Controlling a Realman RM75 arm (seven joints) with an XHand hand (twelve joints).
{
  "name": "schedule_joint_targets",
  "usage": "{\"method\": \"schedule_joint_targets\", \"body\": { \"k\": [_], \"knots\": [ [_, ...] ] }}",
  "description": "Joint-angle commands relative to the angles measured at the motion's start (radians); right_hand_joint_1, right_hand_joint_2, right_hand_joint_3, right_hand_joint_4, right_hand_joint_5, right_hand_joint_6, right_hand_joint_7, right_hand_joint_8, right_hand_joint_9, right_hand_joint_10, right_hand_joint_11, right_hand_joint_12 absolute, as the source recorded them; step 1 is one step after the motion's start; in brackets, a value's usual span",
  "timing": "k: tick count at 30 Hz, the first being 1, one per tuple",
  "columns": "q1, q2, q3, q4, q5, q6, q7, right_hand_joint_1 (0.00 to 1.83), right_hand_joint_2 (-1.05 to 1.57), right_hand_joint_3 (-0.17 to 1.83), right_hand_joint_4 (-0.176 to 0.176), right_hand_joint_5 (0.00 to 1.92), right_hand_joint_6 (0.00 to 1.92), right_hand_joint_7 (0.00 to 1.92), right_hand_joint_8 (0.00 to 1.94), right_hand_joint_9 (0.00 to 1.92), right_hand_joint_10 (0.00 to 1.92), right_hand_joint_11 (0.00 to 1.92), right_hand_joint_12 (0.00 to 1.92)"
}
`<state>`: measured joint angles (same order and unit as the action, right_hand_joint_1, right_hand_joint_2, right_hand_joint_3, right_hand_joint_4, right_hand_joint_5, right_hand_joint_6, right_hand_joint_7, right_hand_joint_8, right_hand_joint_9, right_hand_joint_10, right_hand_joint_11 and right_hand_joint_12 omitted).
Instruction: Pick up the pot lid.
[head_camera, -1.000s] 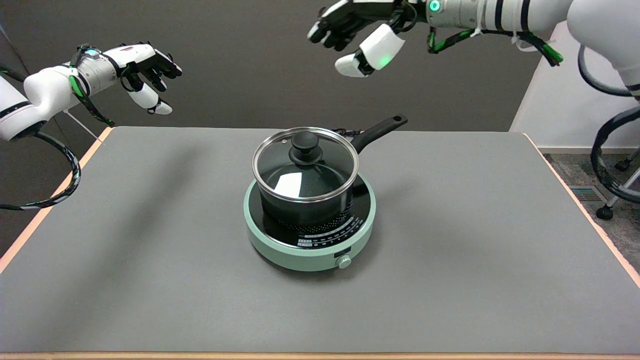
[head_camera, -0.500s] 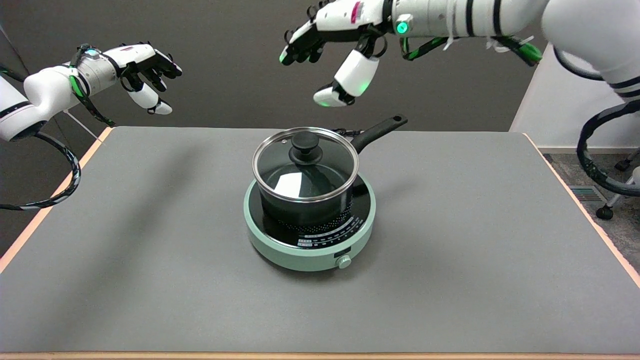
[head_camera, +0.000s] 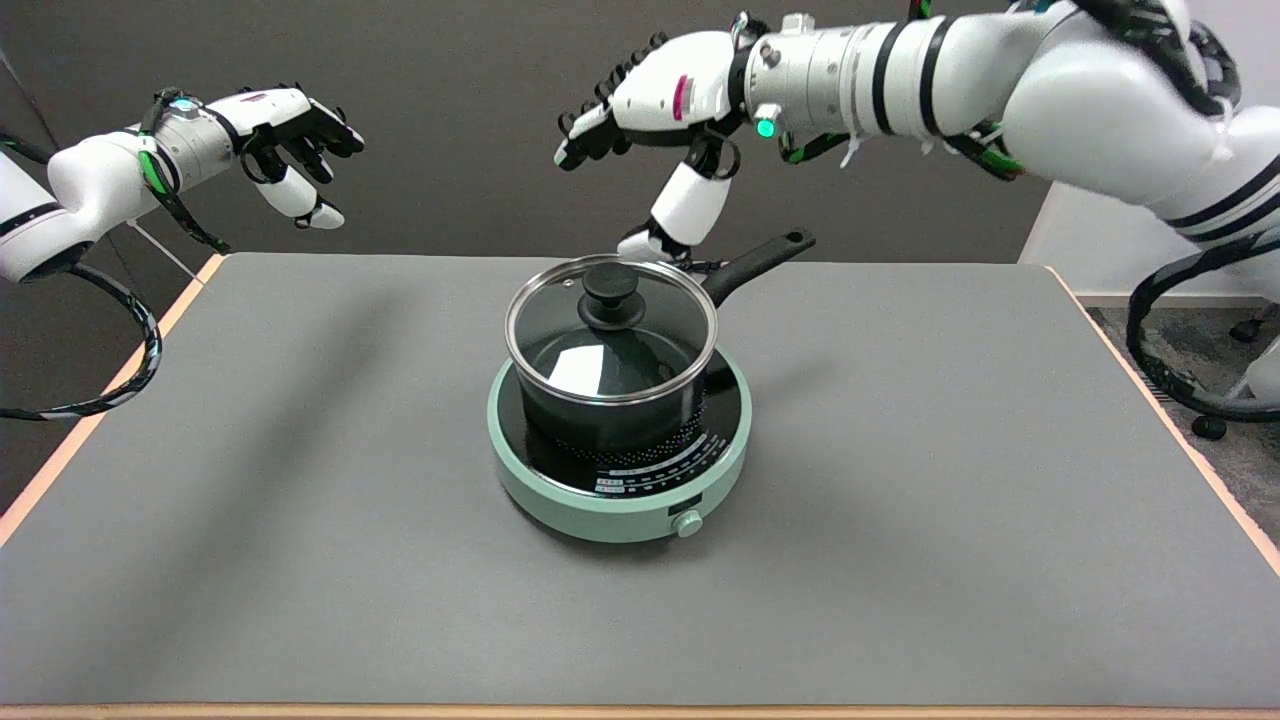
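1. Right hand (head_camera: 655, 105) poised in the air above and just behind the saucepan, fingers (head_camera: 590, 125) spread apart, nothing held.
2. Thumb (head_camera: 680, 210) pointing down toward the far rim of the lid, tip close to it; contact not clear from this angle.
3. Glass pot lid (head_camera: 560, 330) seated flat on the black saucepan (head_camera: 610, 425), steel rim all round, black knob (head_camera: 610, 295) upright at its centre, untouched.
4. Saucepan handle (head_camera: 760, 258) angled away to the far right, passing under the forearm.
5. Saucepan centred on a round mint-green induction cooker (head_camera: 620, 505), small dial (head_camera: 688, 523) on the near side.
6. Cooker in the middle of the grey table (head_camera: 300, 520).
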<state>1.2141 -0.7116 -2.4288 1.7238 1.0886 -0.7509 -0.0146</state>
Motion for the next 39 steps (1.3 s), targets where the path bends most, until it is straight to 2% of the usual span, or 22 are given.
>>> {"method": "schedule_joint_targets", "body": {
  "k": [1,14,26,39],
  "knots": [
    [-0.089,0.003,-0.038,0.032,-0.063,0.06,-0.025,0.63,0.52,0.87,0.043,0.3,0.17,0.43,0.22,0.5,0.31,0.32,0.53],
    [-0.151,0.001,-0.042,0.026,-0.072,0.201,-0.033,0.83,0.56,0.93,0.05,0.37,0.18,0.47,0.27,0.56,0.37,0.35,0.57],
    [-0.163,-0.025,-0.045,0.021,-0.06,0.192,-0.033,0.84,0.56,0.94,0.062,0.38,0.19,0.51,0.27,0.59,0.39,0.37,0.6],
    [-0.183,-0.017,-0.033,0.045,-0.007,0.127,-0.031,0.79,0.52,0.94,0.056,0.34,0.16,0.49,0.22,0.55,0.38,0.36,0.65]
  ]
}}
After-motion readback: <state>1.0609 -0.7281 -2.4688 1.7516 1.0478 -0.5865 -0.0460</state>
